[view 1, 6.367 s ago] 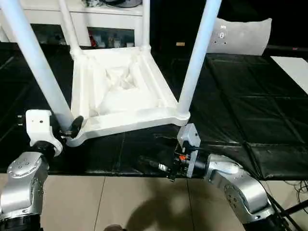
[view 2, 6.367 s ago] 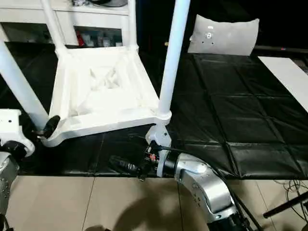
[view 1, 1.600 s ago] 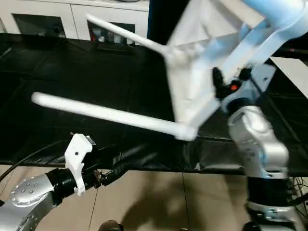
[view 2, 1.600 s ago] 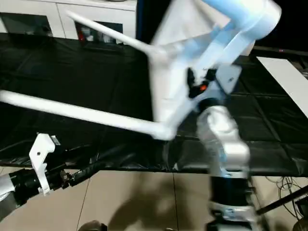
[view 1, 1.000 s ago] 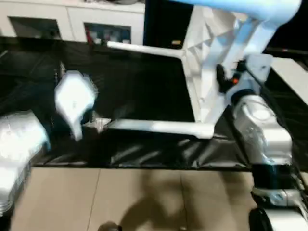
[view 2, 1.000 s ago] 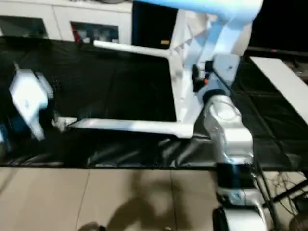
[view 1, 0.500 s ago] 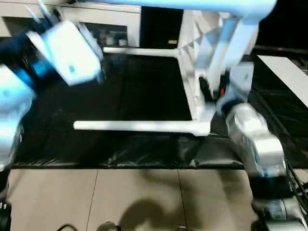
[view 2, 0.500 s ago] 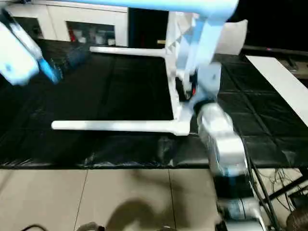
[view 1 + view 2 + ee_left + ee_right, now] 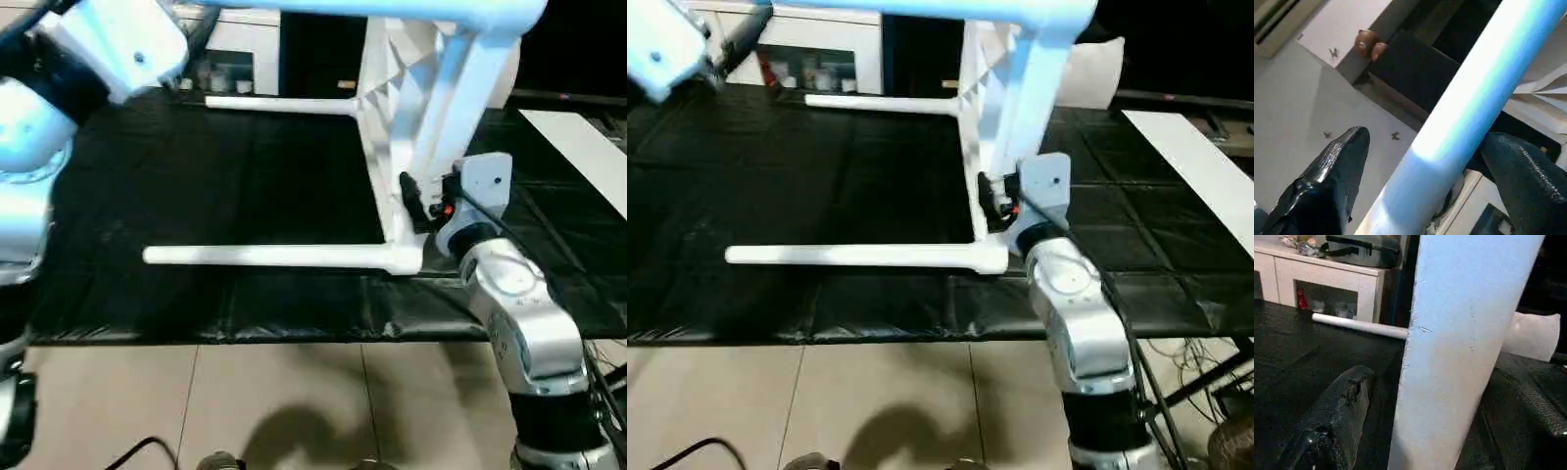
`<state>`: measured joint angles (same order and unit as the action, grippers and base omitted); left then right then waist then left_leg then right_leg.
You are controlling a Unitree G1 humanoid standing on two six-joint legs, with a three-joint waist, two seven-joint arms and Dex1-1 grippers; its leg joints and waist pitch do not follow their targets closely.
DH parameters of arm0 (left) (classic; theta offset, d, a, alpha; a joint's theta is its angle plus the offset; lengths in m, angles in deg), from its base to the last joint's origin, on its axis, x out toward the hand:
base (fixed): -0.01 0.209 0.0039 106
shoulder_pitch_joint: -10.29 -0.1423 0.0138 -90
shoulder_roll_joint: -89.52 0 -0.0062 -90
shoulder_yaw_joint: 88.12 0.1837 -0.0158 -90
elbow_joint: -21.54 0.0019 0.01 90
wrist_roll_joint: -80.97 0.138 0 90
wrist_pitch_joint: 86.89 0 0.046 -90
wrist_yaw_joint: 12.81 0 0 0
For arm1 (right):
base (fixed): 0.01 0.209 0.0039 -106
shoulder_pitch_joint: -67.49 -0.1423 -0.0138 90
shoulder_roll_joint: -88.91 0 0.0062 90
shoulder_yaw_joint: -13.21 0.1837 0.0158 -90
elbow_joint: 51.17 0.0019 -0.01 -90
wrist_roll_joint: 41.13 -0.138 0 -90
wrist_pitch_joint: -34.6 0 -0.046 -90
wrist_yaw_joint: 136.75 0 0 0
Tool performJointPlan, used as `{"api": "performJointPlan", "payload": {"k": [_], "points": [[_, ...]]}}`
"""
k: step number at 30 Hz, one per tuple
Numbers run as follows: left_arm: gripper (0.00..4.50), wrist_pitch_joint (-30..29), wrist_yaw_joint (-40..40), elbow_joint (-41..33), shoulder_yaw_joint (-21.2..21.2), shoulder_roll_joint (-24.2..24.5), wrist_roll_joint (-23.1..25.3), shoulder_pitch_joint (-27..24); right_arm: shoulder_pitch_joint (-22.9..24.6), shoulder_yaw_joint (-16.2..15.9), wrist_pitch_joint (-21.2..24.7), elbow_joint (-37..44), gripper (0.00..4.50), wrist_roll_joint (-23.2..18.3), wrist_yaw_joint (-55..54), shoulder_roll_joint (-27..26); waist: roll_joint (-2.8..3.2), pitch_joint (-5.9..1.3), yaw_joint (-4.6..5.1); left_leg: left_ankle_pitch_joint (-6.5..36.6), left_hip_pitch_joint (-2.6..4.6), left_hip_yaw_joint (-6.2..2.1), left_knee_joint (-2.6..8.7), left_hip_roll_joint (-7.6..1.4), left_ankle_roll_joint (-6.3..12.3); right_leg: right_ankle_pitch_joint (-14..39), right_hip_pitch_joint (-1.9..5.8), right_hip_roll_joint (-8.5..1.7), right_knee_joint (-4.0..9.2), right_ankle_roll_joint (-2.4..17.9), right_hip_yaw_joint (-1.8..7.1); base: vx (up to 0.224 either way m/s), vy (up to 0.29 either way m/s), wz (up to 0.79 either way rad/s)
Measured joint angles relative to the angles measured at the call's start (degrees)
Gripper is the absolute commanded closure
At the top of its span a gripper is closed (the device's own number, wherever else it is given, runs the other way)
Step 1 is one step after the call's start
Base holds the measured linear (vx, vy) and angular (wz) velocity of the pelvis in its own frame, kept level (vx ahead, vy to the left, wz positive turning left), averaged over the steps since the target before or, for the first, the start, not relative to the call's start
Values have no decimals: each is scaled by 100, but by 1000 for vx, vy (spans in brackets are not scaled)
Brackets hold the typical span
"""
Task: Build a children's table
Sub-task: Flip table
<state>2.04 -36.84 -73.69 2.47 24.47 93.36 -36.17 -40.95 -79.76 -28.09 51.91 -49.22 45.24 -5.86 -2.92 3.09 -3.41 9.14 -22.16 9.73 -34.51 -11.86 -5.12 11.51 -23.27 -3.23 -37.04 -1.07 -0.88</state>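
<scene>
Our table (image 9: 421, 108) stands tipped on its side on the black mat (image 9: 245, 186), its legs (image 9: 274, 257) pointing to our left. Our right claw (image 9: 416, 201) sits at the top's near edge, fingers spread around it. Our left claw (image 9: 1420, 161) straddles an upper leg, open, not clamped. A white cabinet (image 9: 823, 44) stands behind.

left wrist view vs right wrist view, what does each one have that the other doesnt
Left wrist view's own: the left pincer open astride a table leg, with a pale grey surface behind. Right wrist view's own: the right pincer open astride an upright table part, plus a cabinet, black mat, pale curved panel and a level leg. Shared: a pincer flanking pale table plastic.
</scene>
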Motion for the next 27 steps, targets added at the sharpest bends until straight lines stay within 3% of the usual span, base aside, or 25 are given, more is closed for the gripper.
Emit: {"api": "performJointPlan", "payload": {"k": [3, 12, 16, 21, 27], "points": [[76, 0, 0, 148, 46, -80, 27, 139, 61, -13, 5, 79, 84, 46, 17, -4, 2, 1, 1, 0, 1, 0, 1, 0, 0, 1, 0, 0, 0, 3, 0, 0, 0, 0], [160, 5, -17, 742, 165, -91, 244, 446, 346, -156, 19, 522, 84, 52, 206, 23, 11, 7, -13, 0, 3, -1, 5, 1, 0, 2, -1, 0, 0, 4, 1, 0, 0, 0], [182, -193, -104, 831, 181, -90, 274, 507, 515, -209, 18, 696, 84, 52, 316, 42, 26, 17, -71, 0, 3, -3, 5, 1, 0, 1, 0, 0, 0, 5, 0, 0, 0, 0], [200, -497, -328, 856, 186, -134, 250, 605, 682, -221, 0, 861, 84, 43, 477, 87, 98, 19, -165, 0, 5, -2, 6, 3, 0, 1, 1, -3, 0, 5, 1, 0, 0, 0], [210, -438, -384, 1173, 200, -115, 255, 785, 814, -416, -160, 951, 84, 20, 817, 259, 159, 43, -194, 0, 5, -3, 9, 3, 0, -1, 1, -3, -2, 6, -1, 0, 0, 0]]}}
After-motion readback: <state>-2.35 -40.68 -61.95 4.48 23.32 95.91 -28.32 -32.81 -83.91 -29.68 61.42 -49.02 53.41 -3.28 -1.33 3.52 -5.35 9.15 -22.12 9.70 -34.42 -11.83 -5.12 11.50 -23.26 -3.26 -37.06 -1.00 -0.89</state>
